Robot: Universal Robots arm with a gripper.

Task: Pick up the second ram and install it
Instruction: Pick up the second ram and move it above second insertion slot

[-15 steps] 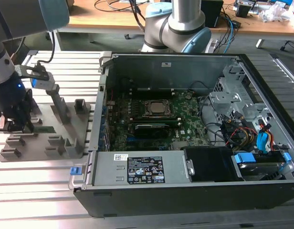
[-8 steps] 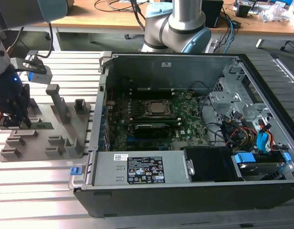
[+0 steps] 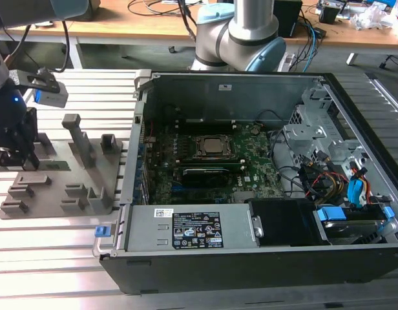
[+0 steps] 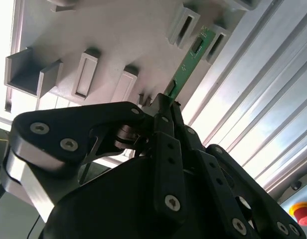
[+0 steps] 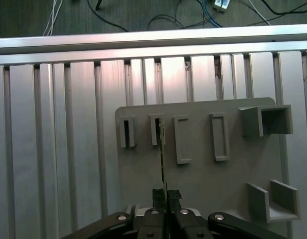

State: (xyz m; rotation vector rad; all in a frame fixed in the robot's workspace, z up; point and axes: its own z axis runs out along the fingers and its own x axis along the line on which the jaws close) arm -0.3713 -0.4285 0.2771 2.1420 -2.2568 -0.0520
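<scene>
Hand [image 4: 164, 103] tight on the second ram [image 4: 186, 67], far end by a grey fixture [image 4: 118, 30] slot

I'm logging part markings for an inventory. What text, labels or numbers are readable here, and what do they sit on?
None can be read.
Black sticker on the computer case: print too small.
Small white label beside it: too small.
White wall label inside the case: too small.
The second ram, held in the gripper: no legible marking.
</scene>
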